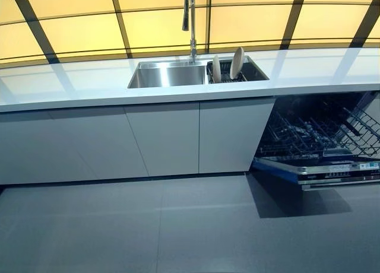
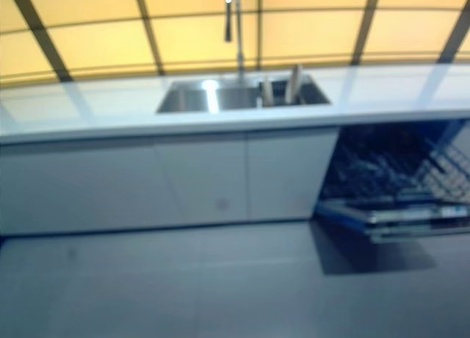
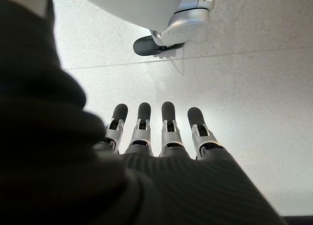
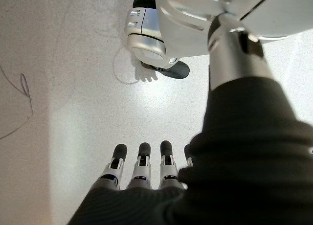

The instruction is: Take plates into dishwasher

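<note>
Two pale plates [image 1: 237, 63] [image 1: 217, 69] stand on edge in a dark rack [image 1: 249, 73] in the right half of the steel sink [image 1: 168, 75]. The dishwasher [image 1: 320, 136] stands open at the right under the counter, its door [image 1: 332, 172] folded down and its wire rack [image 1: 323, 135] pulled out. My left hand [image 3: 156, 132] hangs over the floor with straight fingers and holds nothing. My right hand [image 4: 142, 168] also hangs over the floor with straight fingers, empty. Neither hand shows in the eye views.
A white counter [image 1: 71, 83] runs across the view over grey cabinet doors [image 1: 160, 139]. A tall tap [image 1: 190, 18] rises behind the sink. Grey tiled floor [image 1: 178, 225] lies between me and the cabinets. The lowered dishwasher door juts out over the floor.
</note>
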Controlling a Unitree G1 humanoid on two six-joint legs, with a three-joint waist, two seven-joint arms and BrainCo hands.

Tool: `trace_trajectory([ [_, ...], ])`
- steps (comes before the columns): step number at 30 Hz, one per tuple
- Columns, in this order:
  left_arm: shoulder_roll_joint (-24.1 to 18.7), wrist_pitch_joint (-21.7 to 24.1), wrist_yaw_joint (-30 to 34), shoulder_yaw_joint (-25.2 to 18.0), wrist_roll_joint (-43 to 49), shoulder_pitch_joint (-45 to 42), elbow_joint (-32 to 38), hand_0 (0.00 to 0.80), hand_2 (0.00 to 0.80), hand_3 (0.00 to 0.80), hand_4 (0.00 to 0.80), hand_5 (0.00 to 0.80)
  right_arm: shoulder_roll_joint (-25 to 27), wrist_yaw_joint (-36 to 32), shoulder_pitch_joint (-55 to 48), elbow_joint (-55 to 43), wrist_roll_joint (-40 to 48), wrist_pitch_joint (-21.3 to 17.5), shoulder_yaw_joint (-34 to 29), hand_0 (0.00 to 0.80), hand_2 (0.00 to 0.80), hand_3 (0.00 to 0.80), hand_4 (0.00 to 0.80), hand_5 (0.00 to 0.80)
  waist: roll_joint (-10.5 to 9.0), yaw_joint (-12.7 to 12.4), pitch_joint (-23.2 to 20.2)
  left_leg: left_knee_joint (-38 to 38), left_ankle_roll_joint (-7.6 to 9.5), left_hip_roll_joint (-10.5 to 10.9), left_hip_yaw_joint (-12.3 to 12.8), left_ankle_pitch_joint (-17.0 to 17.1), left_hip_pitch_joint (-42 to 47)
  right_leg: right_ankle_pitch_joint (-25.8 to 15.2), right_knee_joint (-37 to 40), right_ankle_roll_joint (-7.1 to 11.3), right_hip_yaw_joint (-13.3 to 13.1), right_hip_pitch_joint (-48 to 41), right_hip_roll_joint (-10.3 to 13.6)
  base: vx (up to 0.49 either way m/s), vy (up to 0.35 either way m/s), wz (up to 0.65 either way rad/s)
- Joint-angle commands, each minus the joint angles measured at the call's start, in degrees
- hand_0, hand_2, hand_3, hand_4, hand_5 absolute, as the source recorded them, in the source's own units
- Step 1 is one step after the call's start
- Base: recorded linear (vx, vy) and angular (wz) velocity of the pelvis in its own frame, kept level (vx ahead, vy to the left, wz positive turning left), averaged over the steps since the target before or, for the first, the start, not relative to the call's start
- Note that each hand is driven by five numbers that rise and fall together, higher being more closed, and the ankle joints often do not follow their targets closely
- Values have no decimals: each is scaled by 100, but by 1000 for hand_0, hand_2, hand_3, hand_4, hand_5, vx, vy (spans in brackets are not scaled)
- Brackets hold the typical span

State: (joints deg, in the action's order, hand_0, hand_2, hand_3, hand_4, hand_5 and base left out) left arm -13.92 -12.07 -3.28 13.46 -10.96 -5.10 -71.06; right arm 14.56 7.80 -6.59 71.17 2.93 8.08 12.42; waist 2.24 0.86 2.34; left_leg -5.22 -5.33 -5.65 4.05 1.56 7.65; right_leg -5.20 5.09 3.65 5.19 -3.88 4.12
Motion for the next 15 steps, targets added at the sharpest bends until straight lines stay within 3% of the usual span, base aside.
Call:
trace_trajectory([
  [1,146,-70,-75,-29,-113,472,-105,0,0,0,0,0,-117,-306,582,87,-82,202,204,0,0,0,0,0,-133,158,471,53,562,615,-95,-292,95,529,-315,52,42,-308,-177,0,0,0],
  [7,177,-171,-88,-10,-32,532,-84,0,0,0,0,0,-162,-507,634,150,181,407,235,0,0,0,0,0,-146,137,459,83,544,601,-91,-303,127,569,-336,21,54,-350,-191,0,0,0],
  [15,181,-167,-64,120,165,593,-65,0,0,0,0,0,-167,-476,694,156,332,330,187,0,0,0,0,0,-155,123,442,87,553,583,-84,-306,153,671,-430,-35,111,-379,-221,-9,-13,0],
])
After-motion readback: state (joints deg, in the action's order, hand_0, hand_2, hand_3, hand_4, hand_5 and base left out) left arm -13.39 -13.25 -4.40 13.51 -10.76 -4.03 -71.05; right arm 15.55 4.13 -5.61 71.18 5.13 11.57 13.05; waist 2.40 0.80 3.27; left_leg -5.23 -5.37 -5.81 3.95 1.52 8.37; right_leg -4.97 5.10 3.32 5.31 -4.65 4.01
